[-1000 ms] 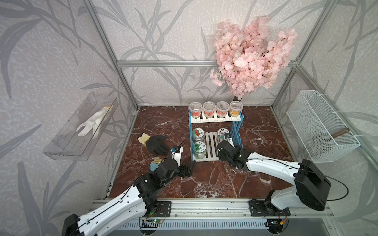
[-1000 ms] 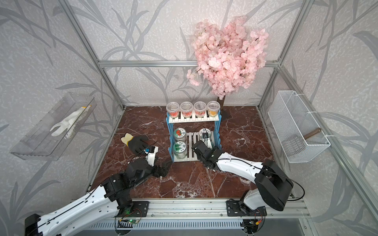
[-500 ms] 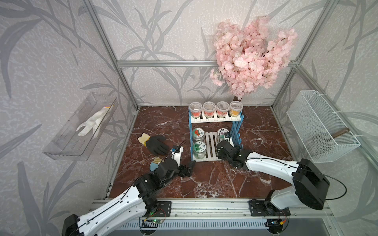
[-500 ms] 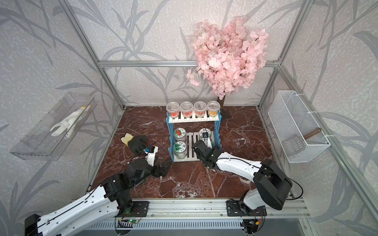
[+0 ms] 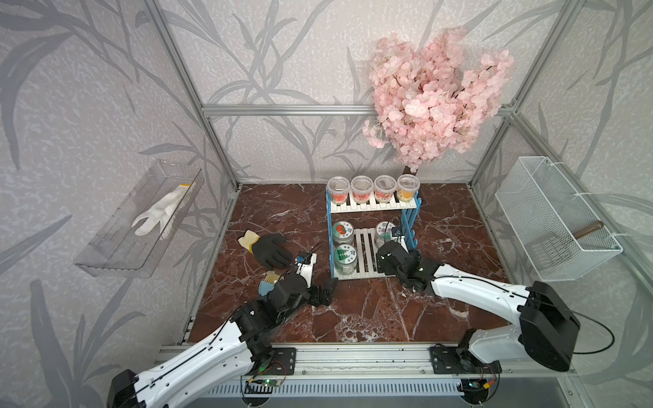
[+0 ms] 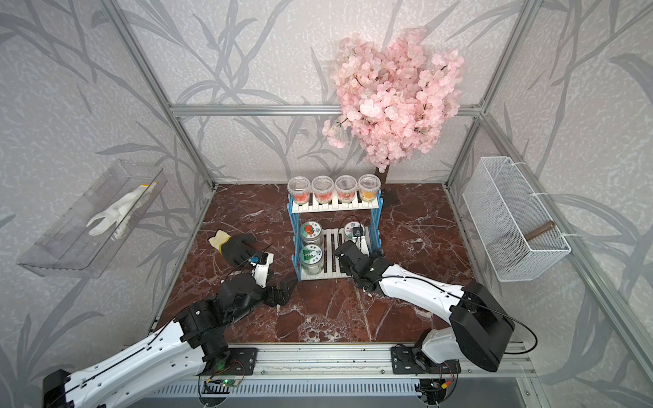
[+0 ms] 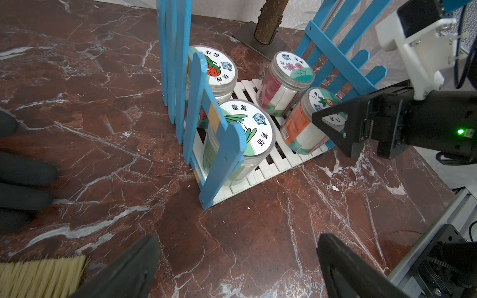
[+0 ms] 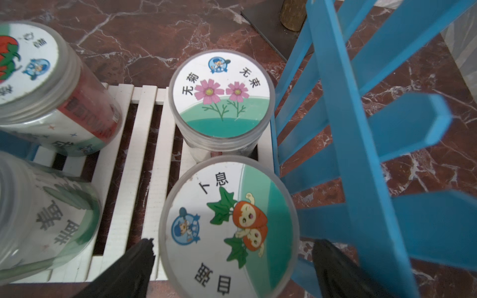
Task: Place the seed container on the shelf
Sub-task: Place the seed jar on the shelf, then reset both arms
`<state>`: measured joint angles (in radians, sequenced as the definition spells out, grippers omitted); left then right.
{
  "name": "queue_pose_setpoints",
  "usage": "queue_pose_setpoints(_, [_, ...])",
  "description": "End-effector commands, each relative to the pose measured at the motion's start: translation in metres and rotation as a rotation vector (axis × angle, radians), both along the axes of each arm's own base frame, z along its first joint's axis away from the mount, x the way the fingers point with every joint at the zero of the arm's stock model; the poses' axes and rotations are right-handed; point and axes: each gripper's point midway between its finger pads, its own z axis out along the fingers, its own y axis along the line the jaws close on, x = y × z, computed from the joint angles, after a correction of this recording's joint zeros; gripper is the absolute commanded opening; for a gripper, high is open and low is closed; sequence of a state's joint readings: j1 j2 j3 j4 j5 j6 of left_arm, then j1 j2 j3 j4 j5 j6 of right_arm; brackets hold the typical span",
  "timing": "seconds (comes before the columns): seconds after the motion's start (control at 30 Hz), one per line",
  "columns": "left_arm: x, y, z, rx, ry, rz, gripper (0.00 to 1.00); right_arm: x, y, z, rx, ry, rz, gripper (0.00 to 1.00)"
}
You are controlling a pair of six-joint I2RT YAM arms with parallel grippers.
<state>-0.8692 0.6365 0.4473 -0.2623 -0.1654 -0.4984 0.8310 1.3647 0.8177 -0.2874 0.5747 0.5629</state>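
**Top views:** The right end effector (image 5: 385, 256) sits at the front-right corner of the shelf (image 5: 364, 247), over its lower board. The wrist covers whatever is between its jaws, so no call from here. The left end effector (image 5: 327, 288) hangs over the table (image 5: 353, 318), just off the shelf's front-left corner. The upper board carries four cups (image 5: 372, 189). Two jars (image 5: 345, 253) stand along the lower board's left edge.

**Left wrist:** The seed container (image 7: 299, 129), w/ a carrot picture on its lid, stands on the lower board at the front-right corner. It is just in front of the flower-lid jar (image 7: 294, 68). The left jaws are spread wide w/ nothing between them.

**Right wrist:** The right jaws are spread, one finger each side of the container. A gap shows on both sides, so prob. not gripping.

**Status:** Placement looks done. What's left is backing the right arm out w/o clipping the container or the blue side frame.

**Vs earlier frames:** Both arms are in approx the same pos. The shelf, cups and jars are unmoved. Jaw width is too small there to compare.
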Motion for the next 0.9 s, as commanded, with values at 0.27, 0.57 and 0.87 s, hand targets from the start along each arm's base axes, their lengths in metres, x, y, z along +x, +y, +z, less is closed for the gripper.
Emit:
queue_pose_setpoints(0.27, [0.001, 0.007, 0.011, 0.014, -0.024, 0.016, 1.0, -0.023, 0.016, 0.035, 0.144, -0.012, 0.185, 0.99])
queue_pose_setpoints(0.57, [0.007, 0.023, 0.03, 0.04, -0.097, 0.08, 1.0, -0.042, -0.018, 0.112, 0.246, -0.325, 0.224, 0.99])
queue_pose_setpoints(0.87, [0.044, 0.073, 0.028, 0.183, -0.152, 0.344, 1.0, -0.016, -0.146, 0.079, 0.104, -0.37, -0.208, 0.99])
